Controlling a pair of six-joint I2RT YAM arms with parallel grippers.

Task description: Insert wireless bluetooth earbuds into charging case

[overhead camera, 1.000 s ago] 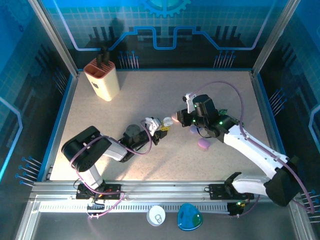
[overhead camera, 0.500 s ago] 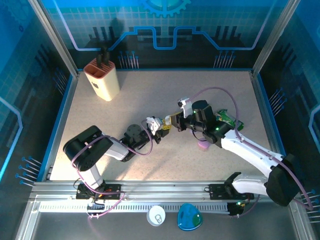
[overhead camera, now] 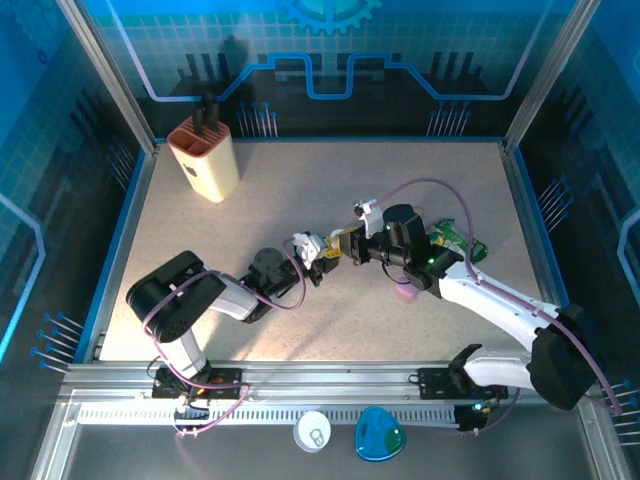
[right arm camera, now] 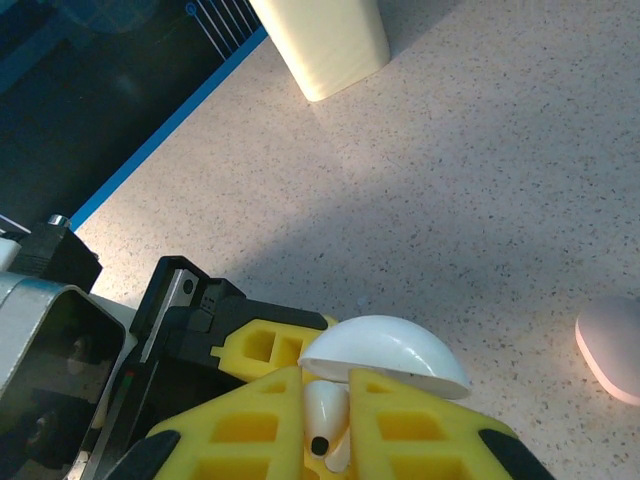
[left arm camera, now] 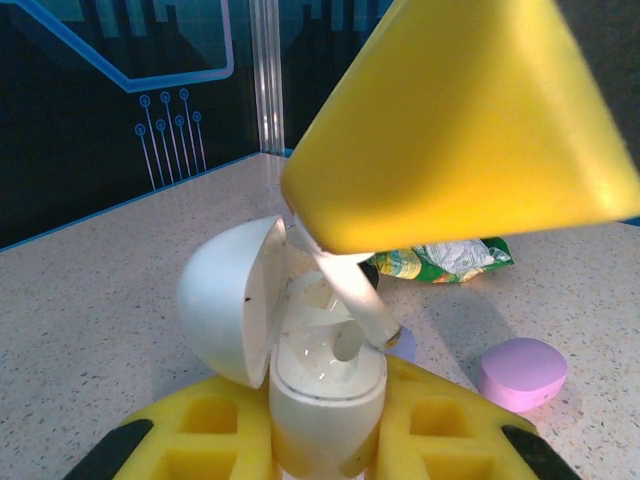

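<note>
My left gripper (left arm camera: 328, 425) is shut on a white charging case (left arm camera: 328, 385), held upright with its domed lid (left arm camera: 228, 300) swung open to the left. My right gripper (right arm camera: 328, 425) is shut on a white earbud (right arm camera: 325, 405). In the left wrist view the earbud's stem (left arm camera: 357, 295) slants down into the case's open top, under a yellow finger (left arm camera: 460, 120) of the right gripper. From above, the left gripper (overhead camera: 320, 259) and right gripper (overhead camera: 345, 247) meet tip to tip at mid-table around the white case (overhead camera: 305, 246).
A lavender case (overhead camera: 406, 291) lies just under the right arm, and a green packet (overhead camera: 455, 240) lies behind it. A pale pink case (right arm camera: 612, 345) rests on the table to the right. A cream holder (overhead camera: 205, 158) stands at the back left.
The right arm has swung left and brought its earbud up to the open case in the left gripper. The left arm has barely moved.
</note>
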